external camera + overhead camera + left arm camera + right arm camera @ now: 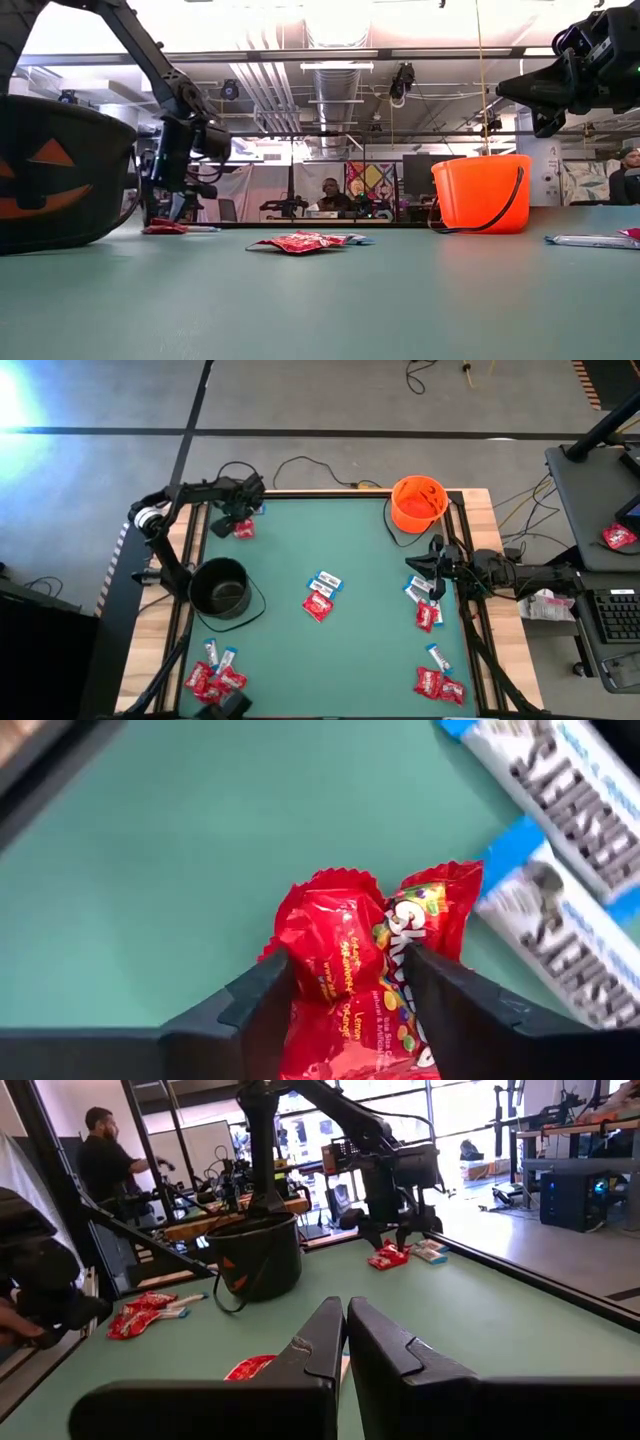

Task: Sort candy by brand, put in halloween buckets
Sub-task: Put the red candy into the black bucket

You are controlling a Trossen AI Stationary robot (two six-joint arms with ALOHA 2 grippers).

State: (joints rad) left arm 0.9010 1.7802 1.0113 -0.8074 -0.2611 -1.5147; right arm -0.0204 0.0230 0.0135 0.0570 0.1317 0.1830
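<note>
My left gripper (238, 520) stands at the table's far left, pointing down, its fingers closing on a shiny red candy packet (350, 940) that lies on the green tabletop. Two white-and-blue bars (560, 850) lie just beside it. The black bucket (220, 588) stands nearer on the left. The orange bucket (418, 502) stands at the far right. My right gripper (346, 1330) hovers level at the right edge, shut and holding nothing. My left gripper has the red packet between its two fingers, one on each side of its crinkled middle (330, 970). The fingers come from above, pointing down. The packet's far end (340, 890) spreads past the fingertips. In the low view the packet (165, 228) rests on the table.
More candy lies scattered: a red packet and two white-and-blue bars at the centre (320, 600), a group near the right edge (425, 605), piles at the near right (438, 685) and near left (215, 678). Open green table lies between them.
</note>
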